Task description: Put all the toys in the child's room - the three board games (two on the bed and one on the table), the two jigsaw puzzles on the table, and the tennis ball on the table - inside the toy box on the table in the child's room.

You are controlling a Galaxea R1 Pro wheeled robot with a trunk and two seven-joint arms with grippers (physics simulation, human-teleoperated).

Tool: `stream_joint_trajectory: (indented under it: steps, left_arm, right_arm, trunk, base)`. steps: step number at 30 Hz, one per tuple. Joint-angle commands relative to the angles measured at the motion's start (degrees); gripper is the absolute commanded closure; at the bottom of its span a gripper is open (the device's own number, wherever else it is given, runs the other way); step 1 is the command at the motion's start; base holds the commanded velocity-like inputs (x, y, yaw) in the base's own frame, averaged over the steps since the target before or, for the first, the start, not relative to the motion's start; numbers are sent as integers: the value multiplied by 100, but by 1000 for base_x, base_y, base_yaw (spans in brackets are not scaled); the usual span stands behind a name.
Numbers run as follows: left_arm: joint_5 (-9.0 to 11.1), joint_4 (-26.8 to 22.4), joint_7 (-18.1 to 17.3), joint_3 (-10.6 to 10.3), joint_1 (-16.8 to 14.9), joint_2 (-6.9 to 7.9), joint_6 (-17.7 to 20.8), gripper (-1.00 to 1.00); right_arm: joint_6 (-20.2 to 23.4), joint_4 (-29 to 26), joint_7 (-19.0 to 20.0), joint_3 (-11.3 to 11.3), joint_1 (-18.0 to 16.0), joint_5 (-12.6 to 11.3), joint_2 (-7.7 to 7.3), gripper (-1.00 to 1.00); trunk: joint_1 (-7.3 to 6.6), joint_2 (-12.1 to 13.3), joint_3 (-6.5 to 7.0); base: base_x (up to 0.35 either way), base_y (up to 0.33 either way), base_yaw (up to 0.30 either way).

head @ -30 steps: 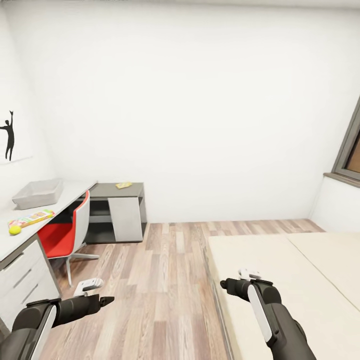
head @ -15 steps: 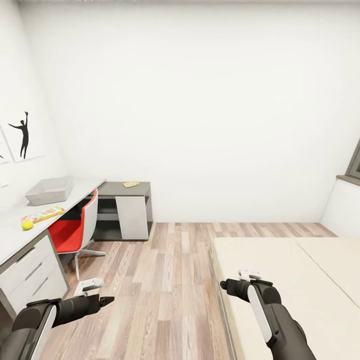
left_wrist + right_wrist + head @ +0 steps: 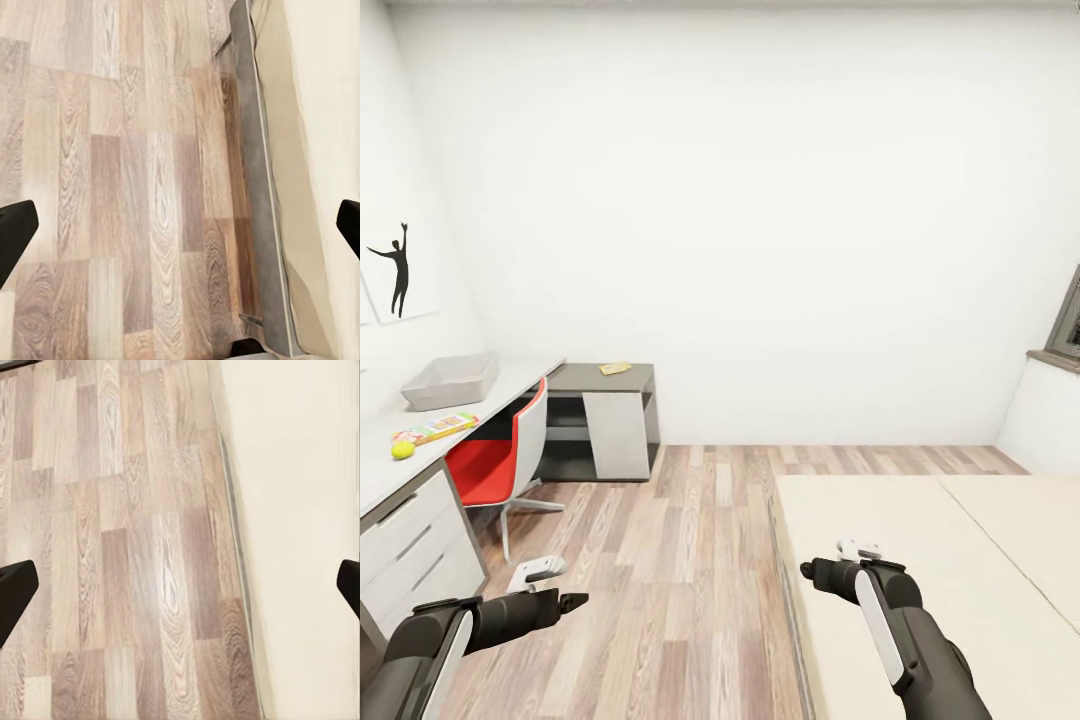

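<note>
The robot stands in the child's room between the worktop point(image 3: 510, 385) and the bed point(image 3: 960, 560), with nothing held. In each wrist view the dark fingertips sit at opposite picture edges with only floor point(image 3: 690, 560) and bed edge between them, so the fingers of the left gripper point(image 3: 180, 229) and right gripper point(image 3: 180, 589) are spread wide.

The toy box point(image 3: 448, 380) rests on the worktop against the wall, under the silhouette print point(image 3: 398, 270). Nearer the robot along the same worktop lies 1 board game point(image 3: 435, 429), flat, its long axis slanting across the worktop, one long side toward the toy box. The tennis ball point(image 3: 402, 450) sits just beside the game's near end. A thin yellowish slab point(image 3: 615, 368), probably 1 jigsaw puzzle, lies on the lower dark shelf section point(image 3: 605, 380) at the worktop's far end. The visible stretch of bed top is plain.

The step in hand looks like approach. It would go best by driving up to the worktop's long front edge, clear of the red chair point(image 3: 500, 465), so game and box are both within the left arm's reach.
</note>
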Motion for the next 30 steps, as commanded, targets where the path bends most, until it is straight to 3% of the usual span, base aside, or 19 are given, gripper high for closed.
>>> stream_joint_trajectory:
  steps: [1, 22, 30]
  left_arm:
    - [-4, -3, -26, 9, -3, -1, 38, -100]
    - [-4, -3, -26, 8, -3, -1, 40, -100]
    - [-4, -3, -26, 7, -3, -1, 37, -100]
  right_arm:
    - [18, -3, -40, -8, -2, -59, 3, -100]
    - [18, 3, -37, -8, -2, -59, 3, -100]
    - [18, 28, -36, -8, -2, -59, 3, -100]
  trunk:
    - [2, -5, -3]
    - [2, -5, -3]
    - [2, -5, -3]
  base:
    - [0, -219, 0]
    - [0, -165, 0]
    - [0, -56, 0]
